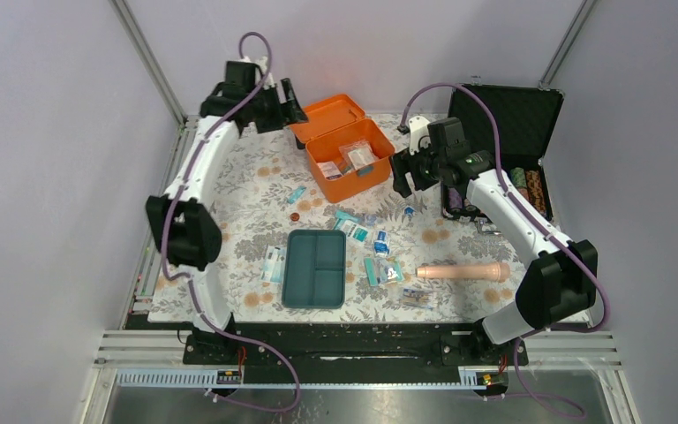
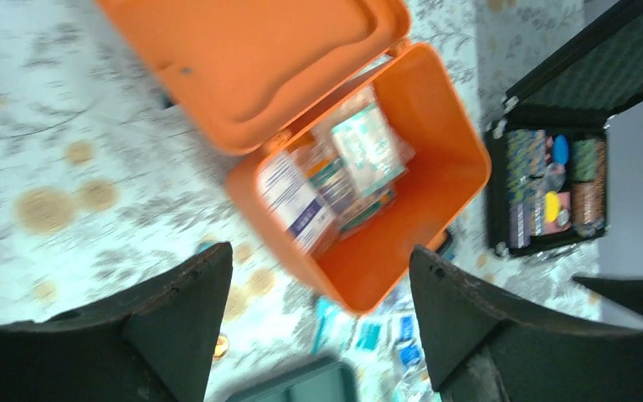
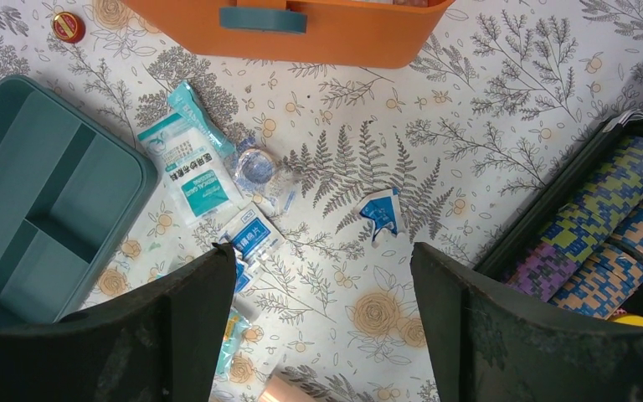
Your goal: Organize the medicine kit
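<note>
The orange medicine kit box (image 1: 350,159) stands open at the back centre with its lid (image 1: 327,117) folded back and packets inside (image 2: 335,172). Its teal insert tray (image 1: 315,268) lies empty on the floral cloth nearer the front, also seen in the right wrist view (image 3: 42,201). Several white-and-teal packets (image 1: 353,228) lie scattered right of the tray (image 3: 188,180). My left gripper (image 1: 293,103) is open and empty, high up just left of the box (image 2: 318,276). My right gripper (image 1: 403,175) is open and empty above the cloth right of the box (image 3: 322,276).
A black case of poker chips (image 1: 512,181) stands open at the back right (image 3: 603,243). A beige cylinder (image 1: 463,271) lies at the front right. A small red cap (image 1: 294,215) and a torn blue wrapper (image 3: 381,211) lie on the cloth.
</note>
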